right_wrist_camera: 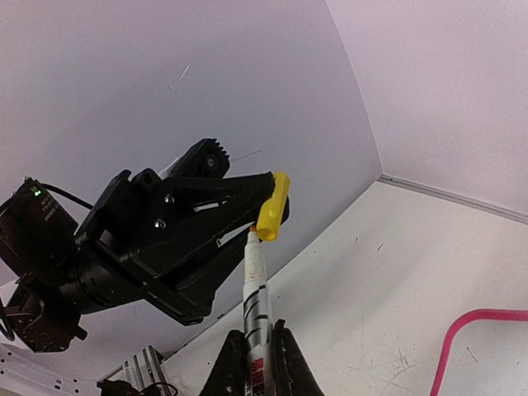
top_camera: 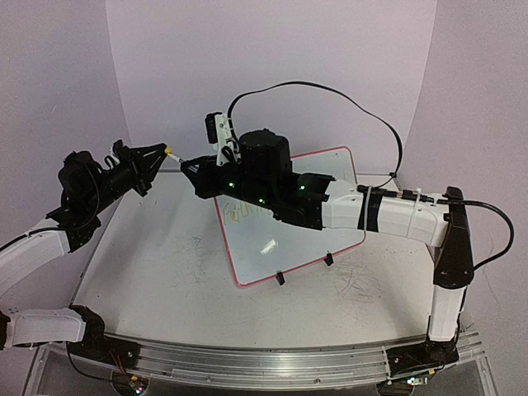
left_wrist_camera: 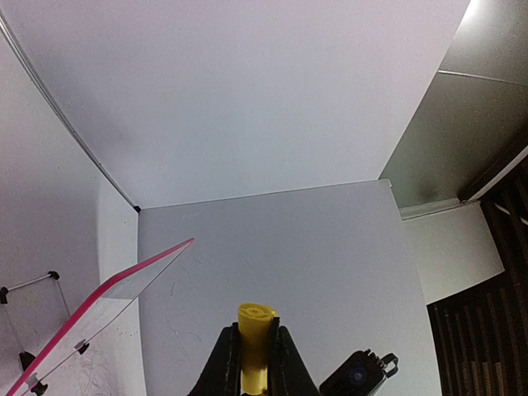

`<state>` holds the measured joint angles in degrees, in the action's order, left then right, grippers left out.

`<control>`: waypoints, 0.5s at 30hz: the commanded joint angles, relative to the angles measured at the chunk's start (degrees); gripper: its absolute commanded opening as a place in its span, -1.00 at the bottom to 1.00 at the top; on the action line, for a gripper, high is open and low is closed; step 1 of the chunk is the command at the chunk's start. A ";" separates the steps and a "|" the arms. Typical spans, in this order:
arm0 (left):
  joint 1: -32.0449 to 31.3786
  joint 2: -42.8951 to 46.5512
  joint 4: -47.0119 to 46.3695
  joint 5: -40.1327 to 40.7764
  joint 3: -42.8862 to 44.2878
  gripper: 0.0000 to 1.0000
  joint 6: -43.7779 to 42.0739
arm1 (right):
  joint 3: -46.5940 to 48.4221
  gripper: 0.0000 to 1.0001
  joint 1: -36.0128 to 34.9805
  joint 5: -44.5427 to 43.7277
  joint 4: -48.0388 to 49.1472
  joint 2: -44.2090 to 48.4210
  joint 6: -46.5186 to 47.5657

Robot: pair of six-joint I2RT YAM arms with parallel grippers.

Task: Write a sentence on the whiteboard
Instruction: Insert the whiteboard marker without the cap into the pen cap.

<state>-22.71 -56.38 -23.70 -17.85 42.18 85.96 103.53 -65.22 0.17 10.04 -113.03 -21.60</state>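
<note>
1. Right tool [right_wrist_camera: 256,367] is clamped on the marker [right_wrist_camera: 256,301], nib [right_wrist_camera: 252,238] pointing to 12 o'clock in its wrist view. Left tool [right_wrist_camera: 247,202] is clamped on the yellow cap [right_wrist_camera: 273,206], pinched at the very fingertips.
2. Nib sits at the cap's lower end, touching or just short, can't tell. Cap leans toward 1 o'clock against the marker line, so the two aren't lined up.
3. Risk: if pushed together at that angle, the nib hits the cap rim instead of the mouth, so ink smears and the nib may crush.
4. Risk: cap grip looks shallow. An end-on push could pivot it or pop it out onto the surface [top_camera: 157,264].
5. Risk: marker is held low on the barrel. It could slide back through the fingers instead of seating.
6. Whiteboard [top_camera: 280,239] is propped tilted mid top view, at 4 o'clock from the meeting tools. Sentence [top_camera: 245,209] is faint near its 10 o'clock corner, partly hidden by the right arm [top_camera: 388,214].
7. Risk: that arm reaches over the board. A low swing could knock it off its clip feet [top_camera: 280,278] or wipe the writing.
</note>
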 commanded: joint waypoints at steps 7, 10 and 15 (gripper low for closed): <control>-1.33 1.20 -6.28 1.51 -1.09 -1.00 -0.17 | 0.64 -1.00 -0.06 -3.24 1.03 0.86 0.08; -1.38 1.02 -6.44 1.71 -0.97 -1.00 -0.40 | 0.07 -1.00 -0.04 -3.40 1.03 1.42 0.40; -1.38 0.77 -6.53 2.10 -0.87 -1.00 -0.48 | -3.09 -1.00 -0.14 -3.83 2.34 3.77 1.43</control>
<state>-23.86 -56.27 -27.09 -16.27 41.08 85.78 102.20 -65.40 -1.93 10.30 -112.91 -21.28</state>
